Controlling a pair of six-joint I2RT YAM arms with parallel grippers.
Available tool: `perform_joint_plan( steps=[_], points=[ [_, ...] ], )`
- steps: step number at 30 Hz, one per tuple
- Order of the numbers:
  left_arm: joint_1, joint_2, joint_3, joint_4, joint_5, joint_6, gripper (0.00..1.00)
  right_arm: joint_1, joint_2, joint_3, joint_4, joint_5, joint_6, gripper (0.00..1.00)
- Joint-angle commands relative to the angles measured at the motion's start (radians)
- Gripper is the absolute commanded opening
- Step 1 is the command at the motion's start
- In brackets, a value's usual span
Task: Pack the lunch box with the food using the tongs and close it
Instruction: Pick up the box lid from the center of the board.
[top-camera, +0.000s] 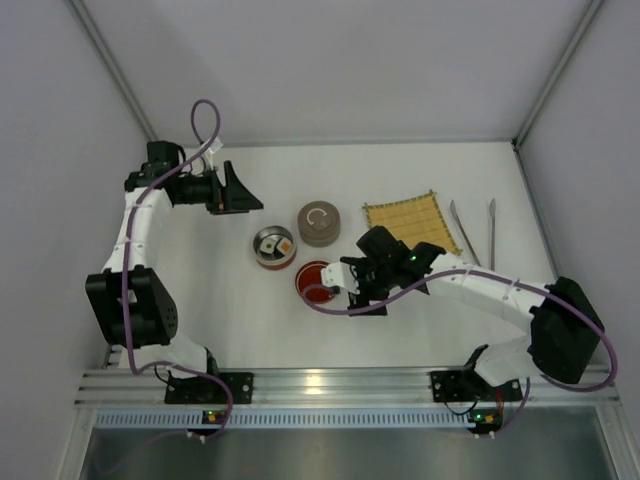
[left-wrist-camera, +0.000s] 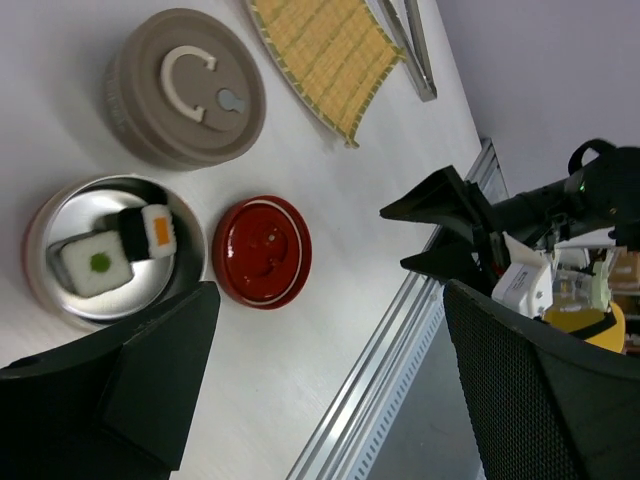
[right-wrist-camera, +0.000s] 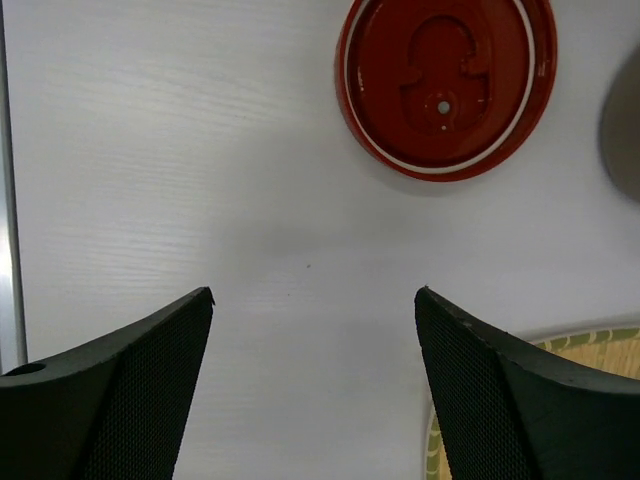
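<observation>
Both claws gape empty: the left claw (left-wrist-camera: 330, 300) hangs near the lunch box (left-wrist-camera: 75, 200), the right claw (right-wrist-camera: 312, 295) over the table by the red lid (right-wrist-camera: 445, 85) beside that box. Pinched off-centre, that flat lid could skid away. Two sushi pieces (left-wrist-camera: 150, 230) lie in the box; beyond it, one grey lid (left-wrist-camera: 185, 85), one mat (left-wrist-camera: 325, 55), one tongs (left-wrist-camera: 410, 40).

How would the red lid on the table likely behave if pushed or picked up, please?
The red lid lies flat and low, so it would probably slide, not tip. Its glossy surface looks slippery; the thin rim may offer little grip.
</observation>
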Motion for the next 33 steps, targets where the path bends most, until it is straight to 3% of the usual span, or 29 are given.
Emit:
perform_joint_plan(
  steps=[1,9,21,33],
  points=[
    [0.07,-0.007,0.003,-0.111,0.107,0.126,0.98,0.076,0.062,0.042,0.086,0.08,-0.09,0.81],
    [0.073,-0.019,-0.077,-0.124,0.057,0.191,0.98,0.112,0.239,0.104,0.198,0.059,-0.139,0.75],
    [0.075,-0.001,-0.126,-0.142,0.024,0.277,0.98,0.129,0.4,0.208,0.166,-0.015,-0.223,0.61],
    [0.073,0.012,-0.167,-0.121,0.031,0.289,0.97,0.155,0.474,0.214,0.108,-0.007,-0.284,0.25]
  ],
)
